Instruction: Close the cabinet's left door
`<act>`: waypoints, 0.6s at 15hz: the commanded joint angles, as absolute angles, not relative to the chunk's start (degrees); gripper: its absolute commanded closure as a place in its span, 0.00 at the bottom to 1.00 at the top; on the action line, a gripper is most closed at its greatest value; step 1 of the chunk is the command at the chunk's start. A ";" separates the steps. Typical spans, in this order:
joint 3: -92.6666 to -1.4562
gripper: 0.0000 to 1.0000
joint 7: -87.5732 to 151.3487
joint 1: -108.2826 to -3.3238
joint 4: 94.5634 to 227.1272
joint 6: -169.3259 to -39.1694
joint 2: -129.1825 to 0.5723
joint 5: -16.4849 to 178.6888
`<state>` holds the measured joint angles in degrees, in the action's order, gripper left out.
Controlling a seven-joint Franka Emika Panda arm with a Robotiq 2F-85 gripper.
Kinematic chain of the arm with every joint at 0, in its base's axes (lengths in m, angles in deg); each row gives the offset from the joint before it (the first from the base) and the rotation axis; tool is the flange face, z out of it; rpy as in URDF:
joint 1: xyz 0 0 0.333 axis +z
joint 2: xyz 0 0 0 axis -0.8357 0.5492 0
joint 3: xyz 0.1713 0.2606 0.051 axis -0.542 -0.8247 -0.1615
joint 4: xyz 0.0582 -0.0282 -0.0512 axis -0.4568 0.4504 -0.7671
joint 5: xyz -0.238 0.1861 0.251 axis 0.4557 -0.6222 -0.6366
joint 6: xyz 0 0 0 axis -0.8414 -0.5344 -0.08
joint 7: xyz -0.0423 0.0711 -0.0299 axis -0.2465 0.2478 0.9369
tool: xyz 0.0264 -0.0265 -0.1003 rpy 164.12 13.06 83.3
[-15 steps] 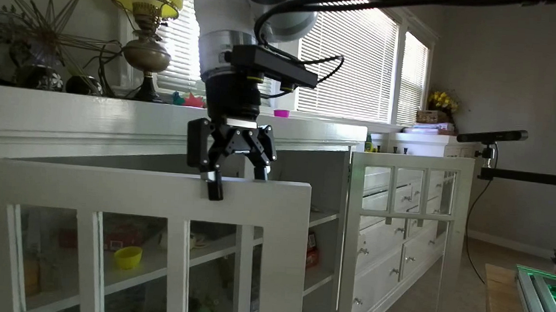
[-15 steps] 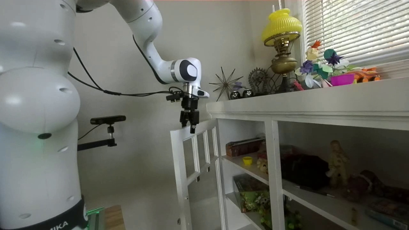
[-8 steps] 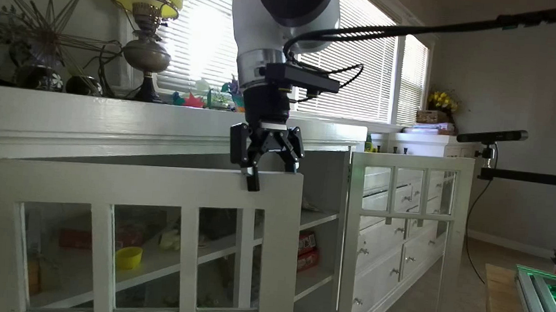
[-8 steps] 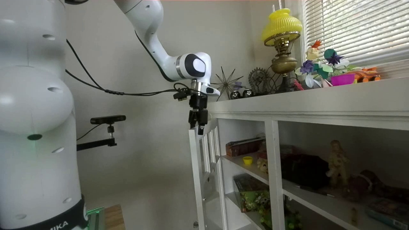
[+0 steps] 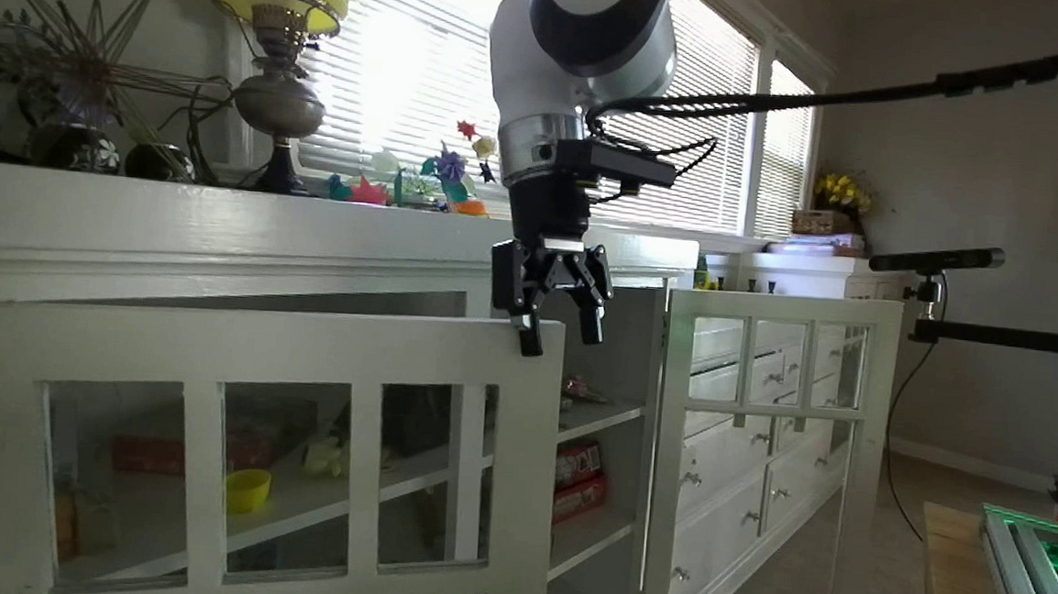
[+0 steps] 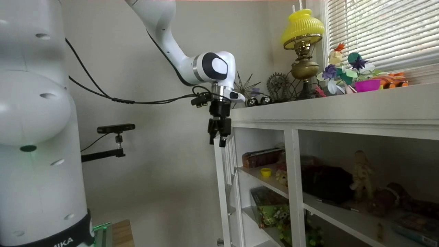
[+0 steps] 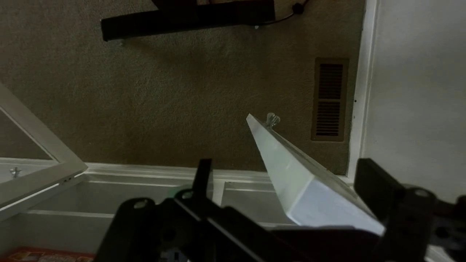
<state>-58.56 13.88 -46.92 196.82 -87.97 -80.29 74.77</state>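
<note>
Black and two-fingered, my pincer (image 5: 561,338) is spread wide, clamping nothing, astride the free top corner of the white-framed, glass-paned left door (image 5: 203,470), partly open on the long white wooden cabinet (image 5: 221,223), probably so its outer finger (image 5: 531,340) can push inward.

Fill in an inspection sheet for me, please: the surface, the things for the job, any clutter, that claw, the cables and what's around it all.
Surface: the cabinet has a lamp and a pink bowl on top.
Job's things: left door ajar, angled outward; the other door is open too.
Clutter: yellow cup, red boxes and a doll-like figure inside the cabinet.
Claw: jaws open, straddling the left door's top corner; contact unclear.
Cables: black cables strung through the air to the robot arm.
Surroundings: window blinds, floor vent, camera on a bracket.
</note>
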 commanded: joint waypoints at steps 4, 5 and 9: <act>-57.31 0.00 13.05 -49.45 198.10 -91.62 -81.40 77.95; -57.08 0.00 12.86 -49.73 198.03 -92.37 -81.28 78.61; -56.39 0.00 12.71 -50.58 197.56 -95.81 -80.37 80.22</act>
<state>-56.67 13.78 -49.96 197.18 -93.02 -80.38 77.75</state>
